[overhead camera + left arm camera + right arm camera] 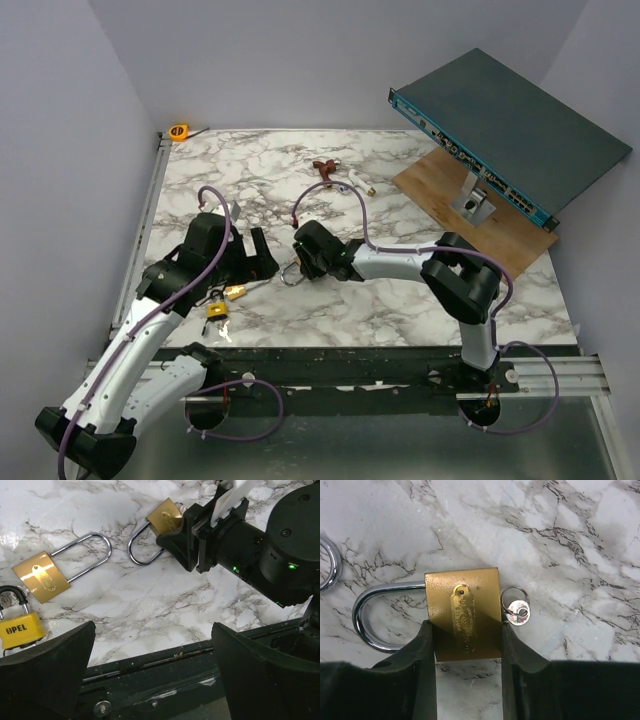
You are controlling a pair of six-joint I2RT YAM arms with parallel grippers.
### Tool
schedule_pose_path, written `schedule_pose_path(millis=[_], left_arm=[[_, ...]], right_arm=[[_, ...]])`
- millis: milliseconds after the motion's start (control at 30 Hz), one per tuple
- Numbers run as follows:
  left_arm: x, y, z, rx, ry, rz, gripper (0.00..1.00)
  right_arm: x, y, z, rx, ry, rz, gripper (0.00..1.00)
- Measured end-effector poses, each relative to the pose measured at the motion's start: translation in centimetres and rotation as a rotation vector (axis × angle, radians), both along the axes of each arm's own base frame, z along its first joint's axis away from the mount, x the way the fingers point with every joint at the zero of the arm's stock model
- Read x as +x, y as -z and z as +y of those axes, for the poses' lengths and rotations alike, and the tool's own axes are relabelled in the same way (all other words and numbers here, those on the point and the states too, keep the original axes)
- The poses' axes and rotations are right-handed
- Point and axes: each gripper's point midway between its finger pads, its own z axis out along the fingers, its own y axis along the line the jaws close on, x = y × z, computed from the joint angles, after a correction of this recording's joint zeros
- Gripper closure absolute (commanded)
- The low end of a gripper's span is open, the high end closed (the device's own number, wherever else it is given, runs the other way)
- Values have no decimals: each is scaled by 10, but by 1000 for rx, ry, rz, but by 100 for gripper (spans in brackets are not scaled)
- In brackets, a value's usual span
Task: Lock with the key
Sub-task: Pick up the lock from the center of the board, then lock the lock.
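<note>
A brass padlock [463, 613] lies flat on the marble table [560, 540], its chrome shackle [370, 615] pointing left. The key [518, 612], small and silvery on a ring, sticks out of the body's right side. My right gripper [466, 632] is shut on the brass body, one finger [422, 650] pressed against each side. From the left wrist view the same padlock [164, 516] shows between those fingers. My left gripper [155, 672] is open and holds nothing, over the table's near edge. It sits just left of the right gripper [295, 268] in the top view.
A long-shackled brass padlock [40, 577] and a small yellow-and-black padlock [20, 630] lie left of the held one. A network switch [510, 140] stands on a wooden board [490, 225] at the back right. An orange tape measure [179, 131] sits in the far left corner.
</note>
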Motion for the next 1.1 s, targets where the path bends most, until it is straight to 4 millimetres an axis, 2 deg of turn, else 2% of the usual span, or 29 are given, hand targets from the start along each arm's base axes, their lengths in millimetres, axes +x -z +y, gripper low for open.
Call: schedule_pose_path(millis=[33, 67, 200, 300, 400, 533, 667, 767, 900, 1000, 1100], left_arm=[[0, 3, 0, -5, -6, 11, 1], [0, 7, 0, -12, -13, 21, 1], [-1, 21, -2, -40, -34, 61, 5], [-1, 27, -4, -63, -40, 83, 9], [2, 28, -7, -100, -46, 95, 17], [14, 19, -18, -164, -22, 110, 27], [27, -2, -35, -224, 44, 96, 31], [34, -18, -49, -276, 95, 88, 32], [41, -30, -65, -347, 136, 107, 34], [45, -35, -72, -388, 144, 123, 42], [48, -37, -79, -431, 139, 148, 45]], right_arm=[[0, 0, 0, 2, 6, 2, 95], [0, 0, 0, 3, 9, 3, 99], [0, -3, 0, 25, 50, 23, 99], [-10, -9, -4, 48, 71, 63, 99], [-24, -29, -13, 102, 76, 86, 99], [-40, -79, -20, 240, 56, 66, 99], [-48, -131, -13, 399, 13, 19, 99], [-50, -159, -11, 480, -12, -19, 99], [-51, -177, -10, 521, -29, -55, 99], [-52, -179, -10, 514, -44, -72, 100], [-56, -179, -8, 495, -59, -91, 99]])
